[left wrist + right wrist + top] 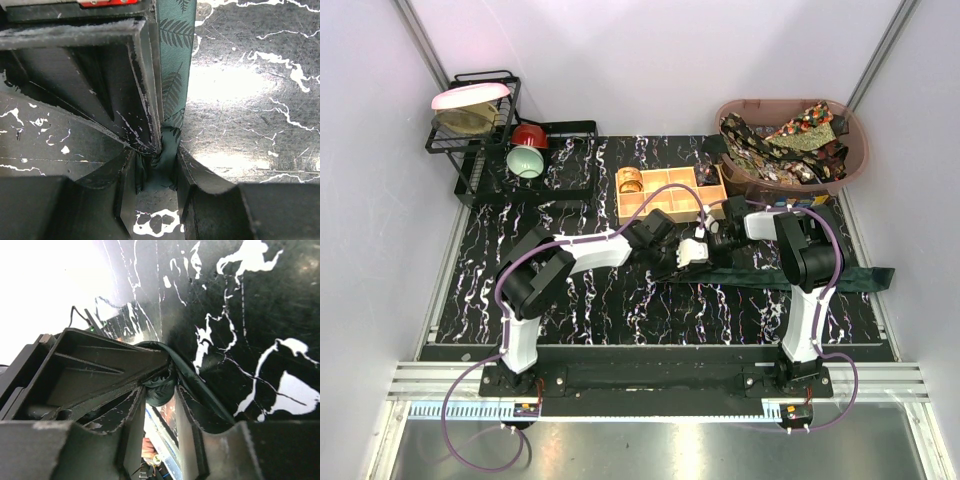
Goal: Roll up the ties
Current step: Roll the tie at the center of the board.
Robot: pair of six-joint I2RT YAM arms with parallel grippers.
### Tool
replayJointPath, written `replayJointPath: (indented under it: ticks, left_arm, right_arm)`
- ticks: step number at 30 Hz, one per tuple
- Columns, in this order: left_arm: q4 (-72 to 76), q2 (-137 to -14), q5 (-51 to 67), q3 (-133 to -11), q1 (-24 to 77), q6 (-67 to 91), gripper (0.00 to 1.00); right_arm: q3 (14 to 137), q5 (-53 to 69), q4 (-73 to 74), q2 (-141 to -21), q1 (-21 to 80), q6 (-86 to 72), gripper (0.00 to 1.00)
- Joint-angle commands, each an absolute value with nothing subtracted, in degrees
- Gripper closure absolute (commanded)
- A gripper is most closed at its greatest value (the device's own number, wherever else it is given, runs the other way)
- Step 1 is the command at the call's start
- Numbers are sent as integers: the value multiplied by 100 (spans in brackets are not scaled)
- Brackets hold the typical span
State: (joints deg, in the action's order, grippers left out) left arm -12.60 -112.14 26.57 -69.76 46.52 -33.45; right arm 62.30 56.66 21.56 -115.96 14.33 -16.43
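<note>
Left gripper (pixel 156 161) closed on the green tie (pixel 175 50), pinched so rolling can be started; right gripper (pixel 160 392) alongside, its hold not discernible.

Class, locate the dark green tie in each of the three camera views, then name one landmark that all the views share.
Top external: the green tie lies flat, right of centre, stretching rightward.
Left wrist: the green tie runs from top centre down to bottom centre.
Right wrist: the green tie sits bunched at the centre.
Shared landmark: the black marbled tabletop with white veins.
</note>
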Motion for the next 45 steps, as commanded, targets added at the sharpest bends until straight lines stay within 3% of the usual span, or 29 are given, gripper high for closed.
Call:
replayJointPath:
  ticks: [1,2,5,7,11,18,29,36,40,44,45]
  left_arm:
    - [-1784,-11540,2373,-6917,4676,-3428,76]
    - [-1784,-11531,2390,-6908,4684,-3419,76]
    - [-1819,-11558,2417,-6926,4685,-3366,76]
    - [-1837,-11575,2443,-6926,4676,-3314,76]
    - [-1802,-11488,2540,-6882,4676,-3226,69]
    - [-1056,-11075,3119,-6522,4430,-2945,41]
    - [1880,-10564,4429,-5177,3903,-2329,26]
    - [3294,-10977,4754,-4966,3955,-1802,26]
    - [3392,-11223,4799,-5089,4025,-1828,30]
    - [3095,-11373,4677,-5308,4043,-1924,47]
    - [2694,-11356,4615,-5369,4060,-2099,58]
  right_arm:
    - [6135,6029,1723,-11347,1564,-1846,66]
    - [6117,6064,1714,-11329,1564,-1846,66]
    - [6056,6065,1705,-11312,1564,-1785,82]
    - [6021,5994,1714,-11320,1573,-1784,100]
    - [5985,5583,1924,-11382,1556,-1679,100]
    - [5968,4896,2214,-11505,1521,-1626,100]
    - [6100,4122,2716,-11601,1415,-1345,100]
    - [6161,4078,2769,-11707,1415,-1336,100]
    - [6187,4131,2786,-11725,1406,-1318,100]
    - [6223,4245,2786,-11742,1406,-1310,100]
    - [6240,4297,2795,-11733,1406,-1318,100]
